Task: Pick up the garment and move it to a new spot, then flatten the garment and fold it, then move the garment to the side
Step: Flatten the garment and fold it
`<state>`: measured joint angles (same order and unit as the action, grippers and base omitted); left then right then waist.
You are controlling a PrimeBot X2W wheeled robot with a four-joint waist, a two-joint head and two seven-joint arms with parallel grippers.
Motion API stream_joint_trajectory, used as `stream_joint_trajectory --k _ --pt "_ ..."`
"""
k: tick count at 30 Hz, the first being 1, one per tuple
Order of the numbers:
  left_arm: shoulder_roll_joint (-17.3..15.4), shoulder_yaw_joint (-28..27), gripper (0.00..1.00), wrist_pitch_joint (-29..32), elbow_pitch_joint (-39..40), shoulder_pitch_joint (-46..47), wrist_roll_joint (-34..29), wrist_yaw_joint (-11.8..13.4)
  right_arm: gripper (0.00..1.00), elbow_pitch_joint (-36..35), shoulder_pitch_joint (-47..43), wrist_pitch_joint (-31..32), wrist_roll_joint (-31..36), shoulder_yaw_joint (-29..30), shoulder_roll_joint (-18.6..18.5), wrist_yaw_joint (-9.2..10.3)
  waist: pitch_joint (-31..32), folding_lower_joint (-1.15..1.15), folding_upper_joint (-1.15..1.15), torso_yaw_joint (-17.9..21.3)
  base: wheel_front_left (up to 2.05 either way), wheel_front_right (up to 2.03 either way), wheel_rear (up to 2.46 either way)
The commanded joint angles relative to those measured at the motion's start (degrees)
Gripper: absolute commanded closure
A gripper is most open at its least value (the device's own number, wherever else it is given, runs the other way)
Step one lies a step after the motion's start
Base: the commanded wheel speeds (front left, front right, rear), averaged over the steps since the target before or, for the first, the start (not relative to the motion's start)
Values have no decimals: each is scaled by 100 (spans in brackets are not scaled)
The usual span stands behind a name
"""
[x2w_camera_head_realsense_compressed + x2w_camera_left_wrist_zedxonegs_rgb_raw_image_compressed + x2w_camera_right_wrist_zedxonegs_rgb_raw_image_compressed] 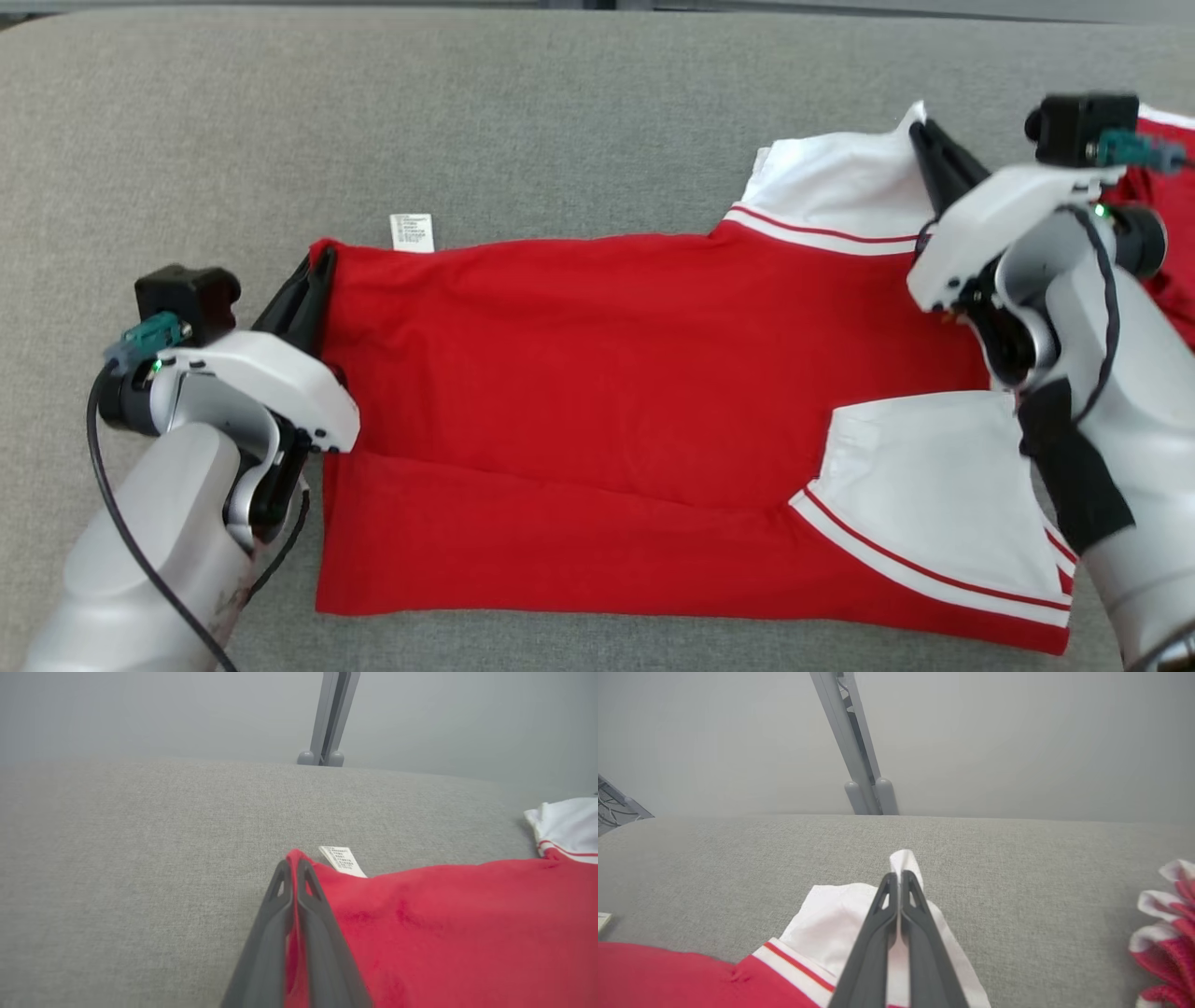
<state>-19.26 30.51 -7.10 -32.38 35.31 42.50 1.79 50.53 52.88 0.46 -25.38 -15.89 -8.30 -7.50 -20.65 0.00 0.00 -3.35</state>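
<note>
Grey woven fabric surface (597, 112) spans the work area, its far edge softly rounded; beyond that edge lies a plain pale grey backdrop (140, 714), wall or floor not determinable; a grey metal upright (852, 742) rises past the same edge, two rounded knobs at its base; a dark frame with cables (616, 805) sits beyond the surface, left in the right wrist view; light even, shadows faint.

— What sort of place are we in?
— A robotics lab, we think. We work on a flat surface (597, 112) covered in grey woven cloth, with a bare pale wall (140, 714) behind.
— What else tells us?
— A grey metal post (852, 742) at the far edge, cables (612, 807) past one corner, and our left gripper (322, 266) and right gripper (920, 135) pinching a garment (607, 373).
</note>
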Motion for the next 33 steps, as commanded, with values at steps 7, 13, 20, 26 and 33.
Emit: stream_joint_trajectory --k 7,13,20,26,33 --pt "-435 -177 100 -173 832 -767 100 260 100 -1824 -1586 -200 -567 -12 -372 1 314 0 0 344 0 0 0" --pt "-735 -356 100 -317 1607 -1482 193 509 100 -3477 -2938 91 -521 378 -270 1 447 0 0 555 0 0 0" --pt "-935 -660 100 -515 2521 -2444 379 890 100 -5154 -4340 661 -193 879 133 1 519 0 0 760 0 0 0" --pt "-999 -872 100 -597 3031 -3069 531 1142 100 -5954 -5064 1051 -8 1144 373 1 545 0 0 858 0 0 0" --pt "-1005 -937 100 -624 3128 -3469 598 1262 100 -6063 -5399 1257 -108 1247 489 1 552 0 0 927 0 0 0"
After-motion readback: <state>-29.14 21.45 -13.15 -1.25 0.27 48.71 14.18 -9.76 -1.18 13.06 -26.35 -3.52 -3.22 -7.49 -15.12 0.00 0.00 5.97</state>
